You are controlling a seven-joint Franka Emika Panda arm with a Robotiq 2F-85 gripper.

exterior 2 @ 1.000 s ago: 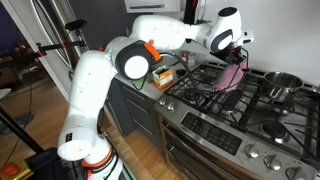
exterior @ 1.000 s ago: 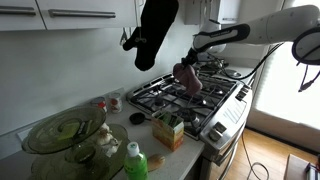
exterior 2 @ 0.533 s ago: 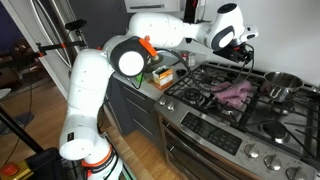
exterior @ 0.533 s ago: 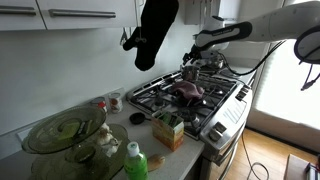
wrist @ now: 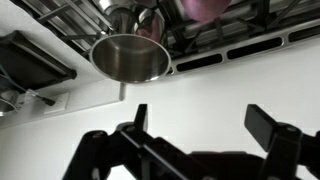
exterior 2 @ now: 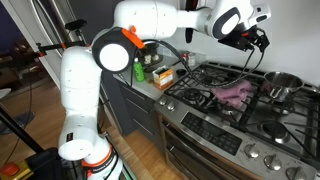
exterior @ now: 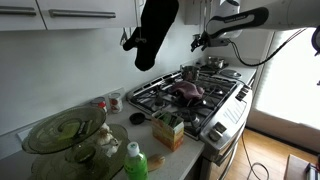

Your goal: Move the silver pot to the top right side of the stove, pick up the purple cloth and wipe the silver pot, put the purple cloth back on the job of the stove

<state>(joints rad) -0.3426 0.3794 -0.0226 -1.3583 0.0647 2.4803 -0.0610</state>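
The purple cloth lies crumpled on the black grates of the stove, clear of the gripper; it also shows as a mauve heap, the cloth. The silver pot stands just beside it at the stove's back right corner, and the pot shows at the far end. My gripper hangs open well above the burners, gripper, with nothing between its fingers. In the wrist view the gripper frames bare white surface, with the pot and a bit of cloth beyond.
A big black oven mitt hangs over the counter beside the stove. Another metal pot sits on the counter beyond the hob. A box, a green bottle and glass bowls crowd the counter.
The gripper opened and let go of the purple cloth, which dropped onto the grates. The gripper then rose up and away from the stove.
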